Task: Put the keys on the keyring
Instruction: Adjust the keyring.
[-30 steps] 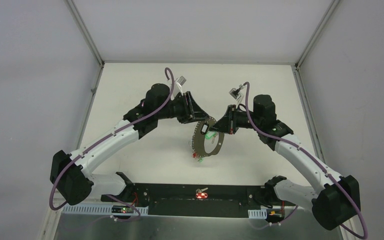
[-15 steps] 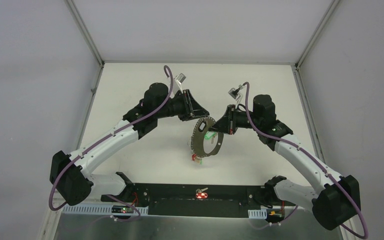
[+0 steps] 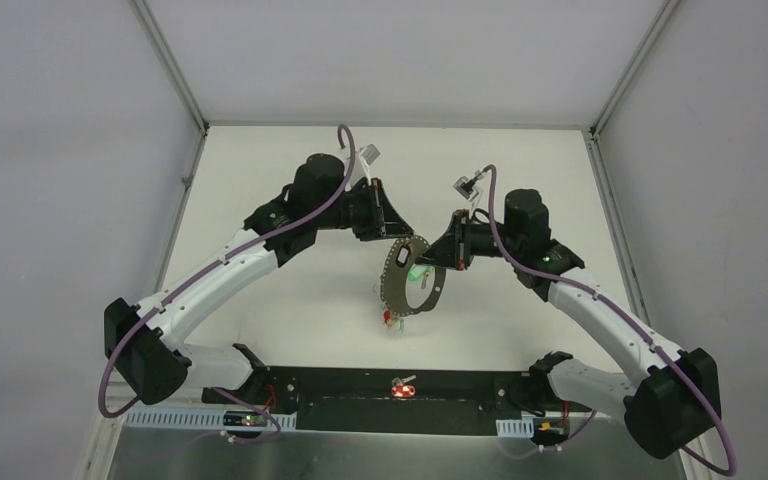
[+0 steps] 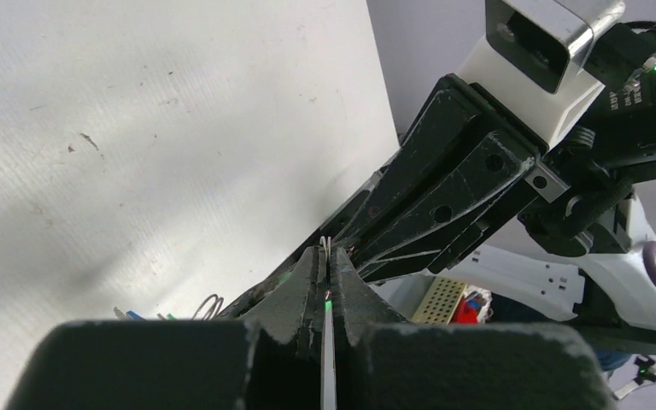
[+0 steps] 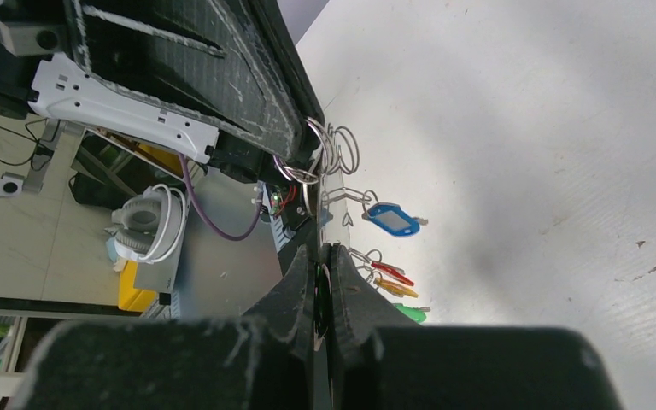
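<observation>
The keyring (image 3: 388, 282), a large grey loop, hangs tilted in the air between both arms. My left gripper (image 3: 400, 238) is shut on its upper edge; in the left wrist view the thin wire (image 4: 326, 244) sticks out past the closed fingertips of that gripper (image 4: 328, 258). My right gripper (image 3: 433, 262) is shut on the ring too, right beside a green-headed key (image 3: 416, 271). In the right wrist view the green head (image 5: 317, 286) sits to the right of the closed jaws of that gripper (image 5: 320, 256). A red key (image 3: 390, 318) dangles at the ring's bottom.
In the right wrist view, blue (image 5: 393, 219), red (image 5: 390, 273), yellow (image 5: 398, 289) and green (image 5: 411, 313) tags on small wire loops show below the ring. A small red thing (image 3: 403, 386) lies on the black base bar. White walls enclose the table.
My left arm has shifted a little up and to the right, still holding the ring, which has tilted slightly. The right gripper has stayed almost still on the ring.
</observation>
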`<state>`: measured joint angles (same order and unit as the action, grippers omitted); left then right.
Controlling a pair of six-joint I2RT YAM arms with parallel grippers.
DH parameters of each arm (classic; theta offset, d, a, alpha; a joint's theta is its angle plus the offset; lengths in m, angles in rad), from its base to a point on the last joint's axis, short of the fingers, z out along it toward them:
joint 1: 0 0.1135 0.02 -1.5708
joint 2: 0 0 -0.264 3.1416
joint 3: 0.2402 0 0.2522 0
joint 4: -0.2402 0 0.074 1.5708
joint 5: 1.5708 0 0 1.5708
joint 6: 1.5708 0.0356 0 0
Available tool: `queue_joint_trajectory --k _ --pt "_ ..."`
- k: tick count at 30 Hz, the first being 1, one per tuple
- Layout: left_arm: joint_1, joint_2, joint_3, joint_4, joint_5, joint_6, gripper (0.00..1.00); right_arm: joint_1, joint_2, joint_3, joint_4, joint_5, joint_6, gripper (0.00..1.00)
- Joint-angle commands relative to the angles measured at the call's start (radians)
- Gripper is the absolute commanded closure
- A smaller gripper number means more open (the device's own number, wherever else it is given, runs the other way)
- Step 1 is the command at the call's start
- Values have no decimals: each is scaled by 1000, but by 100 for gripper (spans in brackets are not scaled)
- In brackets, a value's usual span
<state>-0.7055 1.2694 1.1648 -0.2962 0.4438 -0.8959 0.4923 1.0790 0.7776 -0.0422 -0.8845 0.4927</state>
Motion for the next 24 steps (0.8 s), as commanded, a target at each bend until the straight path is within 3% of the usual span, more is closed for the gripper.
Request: queue_joint_trajectory --k 1,9,11,19,21,24 --pt "3 24 130 -144 -10 125 100 12 14 51 -56 -15 -88 100" --pt "1 120 297 -356 33 246 100 110 13 138 -279 101 -348 100" --pt "1 135 320 -384 37 256 100 140 4 144 -302 153 -400 95" --pt "-3 140 354 -414 53 332 100 163 -94 128 -254 188 -516 39" --pt "-3 126 355 -415 55 360 100 156 -128 112 -217 184 -524 31" --pt "-4 108 357 -416 67 410 100 110 -146 113 -175 101 -520 28"
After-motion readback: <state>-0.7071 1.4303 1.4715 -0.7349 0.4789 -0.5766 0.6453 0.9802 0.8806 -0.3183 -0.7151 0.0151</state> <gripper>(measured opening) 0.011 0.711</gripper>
